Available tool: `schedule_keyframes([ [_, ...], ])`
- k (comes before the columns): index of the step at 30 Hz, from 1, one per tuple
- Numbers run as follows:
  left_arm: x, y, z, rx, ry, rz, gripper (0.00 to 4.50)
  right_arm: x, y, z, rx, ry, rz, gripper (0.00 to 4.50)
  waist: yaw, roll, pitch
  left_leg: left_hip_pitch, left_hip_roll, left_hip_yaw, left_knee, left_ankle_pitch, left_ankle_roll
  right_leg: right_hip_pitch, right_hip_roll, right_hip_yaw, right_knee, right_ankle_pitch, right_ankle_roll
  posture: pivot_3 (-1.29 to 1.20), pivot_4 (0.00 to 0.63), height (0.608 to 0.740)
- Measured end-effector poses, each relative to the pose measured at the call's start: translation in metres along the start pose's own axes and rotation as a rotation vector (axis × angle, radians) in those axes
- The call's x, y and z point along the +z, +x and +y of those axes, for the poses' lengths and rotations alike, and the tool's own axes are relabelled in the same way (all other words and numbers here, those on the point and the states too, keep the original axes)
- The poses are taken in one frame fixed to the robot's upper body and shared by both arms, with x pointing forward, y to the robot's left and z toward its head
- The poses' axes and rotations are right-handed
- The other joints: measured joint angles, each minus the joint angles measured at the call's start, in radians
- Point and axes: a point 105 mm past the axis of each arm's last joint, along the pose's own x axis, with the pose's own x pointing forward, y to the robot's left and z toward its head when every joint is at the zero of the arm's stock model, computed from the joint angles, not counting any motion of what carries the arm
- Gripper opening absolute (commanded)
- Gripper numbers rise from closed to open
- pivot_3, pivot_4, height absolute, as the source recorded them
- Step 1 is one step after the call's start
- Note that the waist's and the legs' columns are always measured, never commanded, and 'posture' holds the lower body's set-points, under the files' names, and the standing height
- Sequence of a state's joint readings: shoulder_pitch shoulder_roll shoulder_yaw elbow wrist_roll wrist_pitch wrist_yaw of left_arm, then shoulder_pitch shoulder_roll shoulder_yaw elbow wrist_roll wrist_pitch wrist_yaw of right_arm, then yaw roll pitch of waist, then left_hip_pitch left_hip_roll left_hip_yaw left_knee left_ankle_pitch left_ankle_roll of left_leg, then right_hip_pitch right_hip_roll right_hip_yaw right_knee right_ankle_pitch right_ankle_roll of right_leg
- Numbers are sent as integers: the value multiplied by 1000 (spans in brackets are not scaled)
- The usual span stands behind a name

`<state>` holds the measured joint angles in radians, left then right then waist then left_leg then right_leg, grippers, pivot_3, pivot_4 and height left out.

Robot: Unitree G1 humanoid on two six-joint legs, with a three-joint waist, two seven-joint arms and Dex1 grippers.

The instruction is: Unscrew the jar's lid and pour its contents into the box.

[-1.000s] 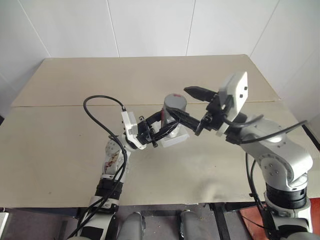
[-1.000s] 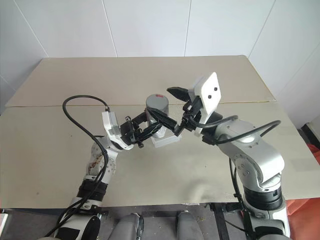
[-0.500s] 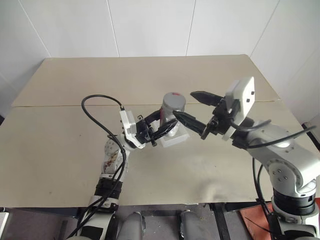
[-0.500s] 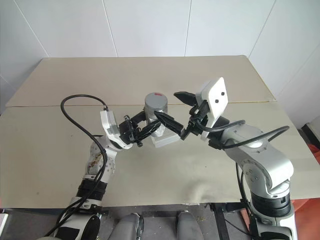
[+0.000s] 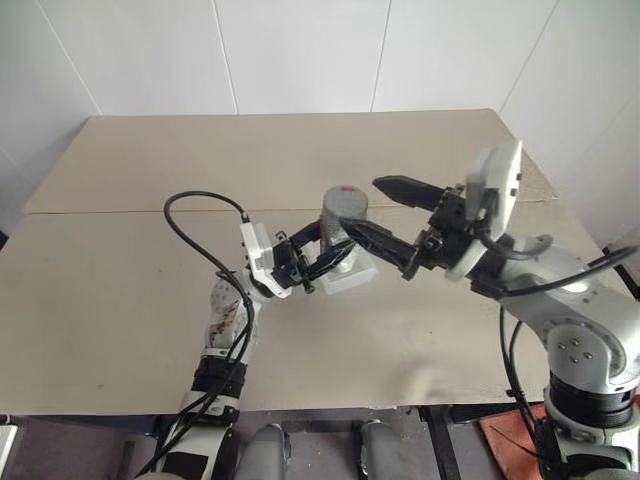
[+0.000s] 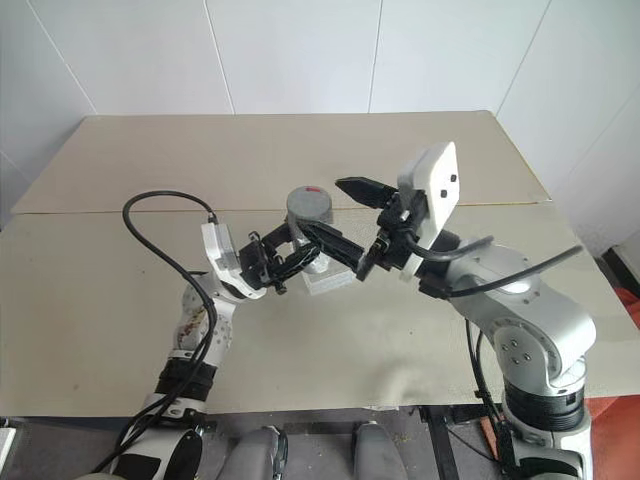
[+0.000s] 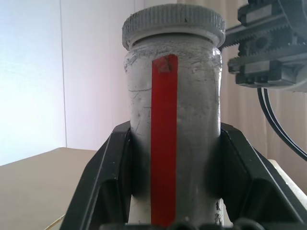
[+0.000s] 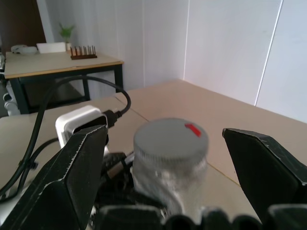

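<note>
Unscrewing is barely begun: left gripper (image 5: 318, 262) clamps the jar (image 7: 173, 139) upright just above the box (image 5: 350, 278) on the desk (image 5: 120, 300), while right gripper (image 5: 385, 212), fingers apart, seemingly untouching, must close on the lid (image 8: 170, 139) and twist.

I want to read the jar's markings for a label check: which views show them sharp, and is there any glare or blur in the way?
Left wrist view: the jar is sharp, its red stripe clear, against a bright washed-out wall. Right wrist view: the lid with its red mark is blurred, while the right tool's near fingers are sharp. Head views: evenly lit, soft shadows, markings too small.
</note>
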<state>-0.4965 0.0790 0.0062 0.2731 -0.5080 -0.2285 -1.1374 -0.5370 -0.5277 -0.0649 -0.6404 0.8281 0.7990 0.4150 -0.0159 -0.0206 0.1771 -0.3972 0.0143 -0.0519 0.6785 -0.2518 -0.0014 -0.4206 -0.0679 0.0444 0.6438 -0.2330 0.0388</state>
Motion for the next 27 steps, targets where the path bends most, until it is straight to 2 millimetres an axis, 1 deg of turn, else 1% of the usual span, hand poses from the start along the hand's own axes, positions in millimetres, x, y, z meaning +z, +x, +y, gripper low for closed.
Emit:
schedule_keyframes([
  [4,0,2,-2,-6,2,-5,2111,-9,5,-2,-15,13,29,4480,1,0,0,0,0,0,0,0,0,0,0,0,0,0,0,0,150,740],
  [9,-1,2,-2,-8,3,-6,2111,-9,11,-4,-15,10,27,4480,0,0,0,0,0,0,0,0,0,0,0,0,0,0,0,0,150,740],
  [15,-1,1,-3,-6,1,-3,2111,-10,13,-7,-35,11,25,4480,0,0,0,0,0,0,0,0,0,0,0,0,0,0,0,0,150,740],
  [18,-2,1,-3,-6,0,-2,2111,-10,13,-8,-41,12,22,3902,1,0,0,0,0,0,0,0,0,0,0,0,0,0,0,0,150,740],
  [21,-1,1,-2,0,0,-3,2111,-10,13,-6,-31,16,21,2899,0,0,0,0,0,0,0,0,0,0,0,0,0,0,0,0,150,740],
  [22,-2,1,-2,-1,0,-3,2111,-10,13,-6,-26,16,21,2780,0,0,0,0,0,0,0,0,0,0,0,0,0,0,0,0,150,740],
  [27,-2,1,-3,-8,-1,0,2111,-10,13,-4,-5,11,24,2780,0,0,0,0,0,0,0,0,0,0,0,0,0,0,0,0,150,740],
])
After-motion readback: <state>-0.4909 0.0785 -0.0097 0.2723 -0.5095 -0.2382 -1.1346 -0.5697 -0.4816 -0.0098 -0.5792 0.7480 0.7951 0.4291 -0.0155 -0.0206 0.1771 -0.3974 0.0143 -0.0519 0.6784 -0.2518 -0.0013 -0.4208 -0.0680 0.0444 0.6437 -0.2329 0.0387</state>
